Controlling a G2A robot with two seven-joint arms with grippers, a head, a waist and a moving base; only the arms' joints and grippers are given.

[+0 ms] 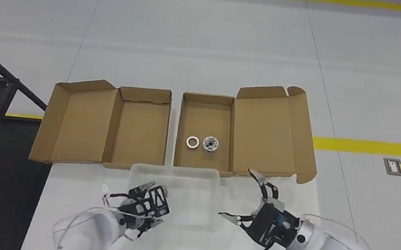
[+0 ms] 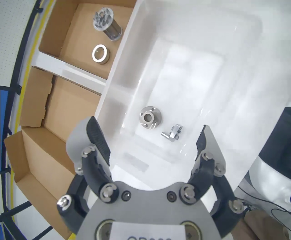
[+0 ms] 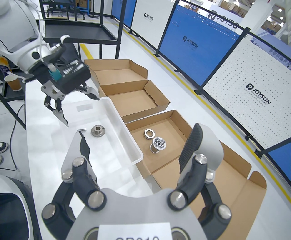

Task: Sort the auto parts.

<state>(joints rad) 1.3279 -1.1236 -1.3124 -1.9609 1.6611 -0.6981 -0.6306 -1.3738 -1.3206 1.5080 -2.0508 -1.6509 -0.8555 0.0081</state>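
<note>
Two small metal parts lie on the floor of the white plastic tray [image 2: 118,56]. One is a round flanged hub [image 2: 150,117] with a bore through its middle. The other is a little L-shaped bracket [image 2: 172,134], just beside the hub but not touching it. Both are at the end of the tray under the left arm.

The left gripper [image 2: 147,122] hangs above that end, clear of the parts. Its ribbed fingers are spread wide with nothing between them.

Past the tray, on the side away from the robot, two shallow cardboard boxes stand side by side with a narrow strip of white table [image 1: 266,58] between them. Each has its lid folded flat outward. The right box [image 1: 205,118] holds a plain metal ring [image 1: 193,142], lying flat. Just beside the ring is a short machined cylinder [image 1: 211,144] with a wider, holed face. Both parts are close to the wall nearest the tray, the ring on the side toward the left box [image 1: 140,130]. I can't tell whether the cylinder stands straight or leans.

The right gripper [image 3: 138,128] is off the tray's other end, just in front of the right box's opened lid. Its pads are also spread well apart and hold nothing.

Farther out, a paper cup [image 3: 12,83] sits on a surface behind the left arm, next to a black metal shelf frame [image 3: 75,31]. Blue and white pegboard panels [image 3: 257,95] fence the area, and a yellow line [image 1: 375,148] runs along the floor.
</note>
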